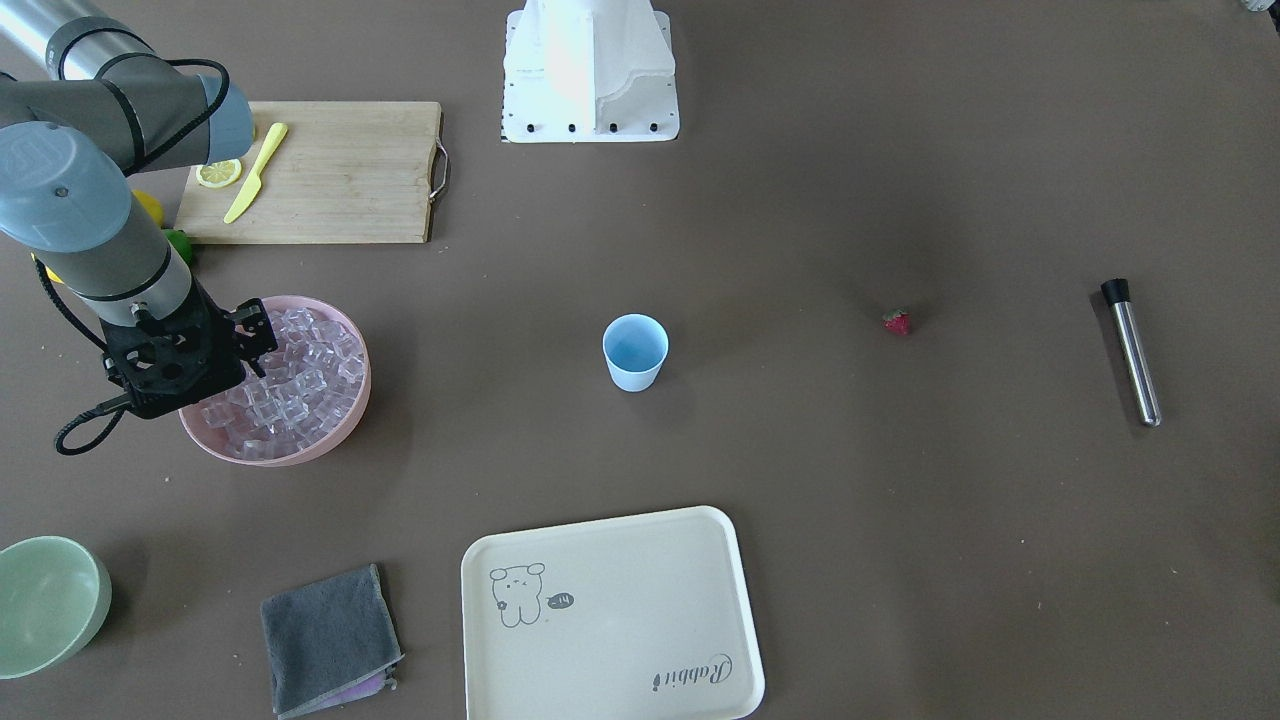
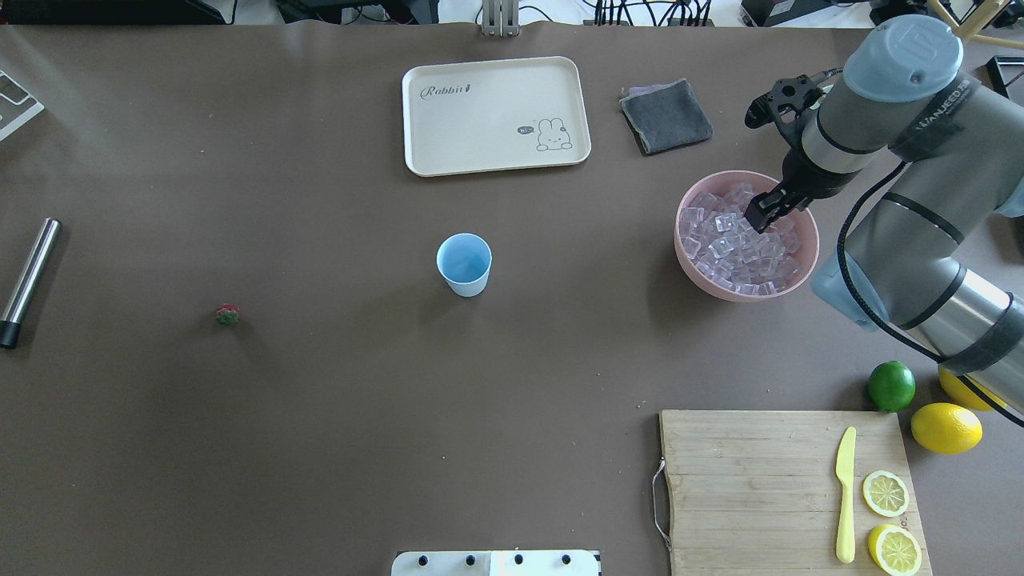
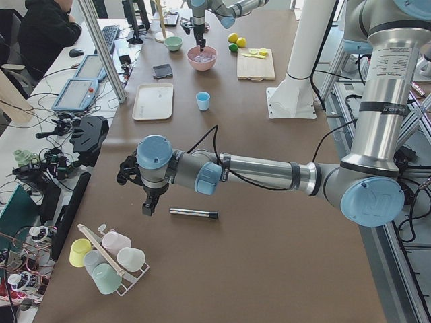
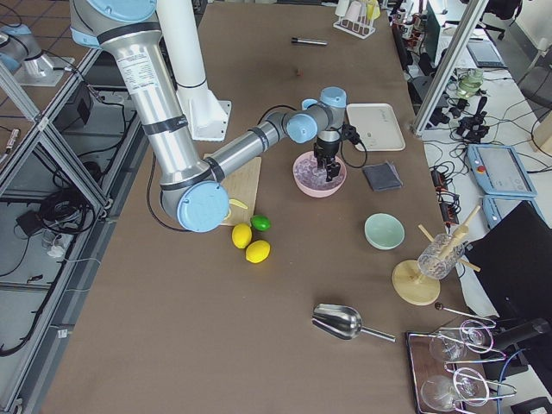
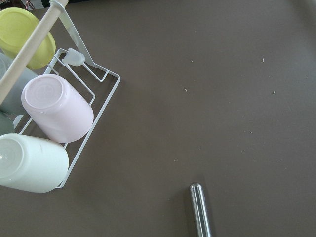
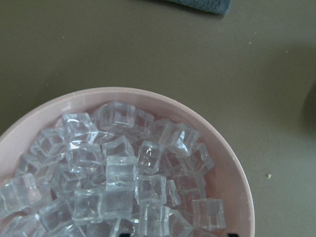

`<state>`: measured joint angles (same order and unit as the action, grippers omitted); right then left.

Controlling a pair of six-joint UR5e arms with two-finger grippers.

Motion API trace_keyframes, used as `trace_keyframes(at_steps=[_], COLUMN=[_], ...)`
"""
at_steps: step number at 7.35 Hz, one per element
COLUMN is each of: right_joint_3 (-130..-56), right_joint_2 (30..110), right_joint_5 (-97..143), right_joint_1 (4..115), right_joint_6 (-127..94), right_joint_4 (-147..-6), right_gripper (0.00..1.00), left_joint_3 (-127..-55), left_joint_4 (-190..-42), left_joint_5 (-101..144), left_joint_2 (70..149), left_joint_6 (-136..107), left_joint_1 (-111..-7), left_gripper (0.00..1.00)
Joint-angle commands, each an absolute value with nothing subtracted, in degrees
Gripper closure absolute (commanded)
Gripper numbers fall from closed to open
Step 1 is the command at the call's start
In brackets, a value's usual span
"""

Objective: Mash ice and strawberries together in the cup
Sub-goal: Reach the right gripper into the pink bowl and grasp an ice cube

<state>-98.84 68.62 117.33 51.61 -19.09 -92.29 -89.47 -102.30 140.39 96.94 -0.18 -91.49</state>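
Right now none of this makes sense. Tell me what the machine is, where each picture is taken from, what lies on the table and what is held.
The machine is two robot arms at a table, each ending in a two-finger gripper. Two pictures look down on the table, from behind the robot and from facing it; two look along it from its ends; two come from wrist cameras. The right gripper reaches into a pink bowl of clear ice cubes; it does not grip one. The left gripper hangs near a metal rod; open or shut, I cannot tell. A light blue cup stands empty mid-table, a small strawberry apart from it. Also a tray, a grey cloth, a cutting board with a yellow knife and lemon slices.
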Motion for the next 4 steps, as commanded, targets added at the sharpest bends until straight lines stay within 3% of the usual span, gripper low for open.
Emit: trace_keyframes(at_steps=[1,2,4], right_joint_3=[-96.7,-96.5,-96.5], right_joint_2=[67.9,67.6,67.6], right_joint_5=[115.9,115.4,115.0], right_joint_1=[50.2,49.8,49.2], right_joint_6=[-19.2,-19.2,-19.2], right_joint_4=[-92.2,-92.3,-92.3], right_gripper=[0.32,0.32,0.42], left_joint_3=[-90.3,-90.3,-90.4], left_joint_4=[-102.2,-102.2,-102.1], left_joint_5=[140.4,140.4,140.4], left_joint_2=[96.9,96.9,97.0], left_joint_6=[-0.2,-0.2,-0.2], left_joint_1=[-91.6,-91.5,-91.5], left_gripper=[0.02,0.02,0.02])
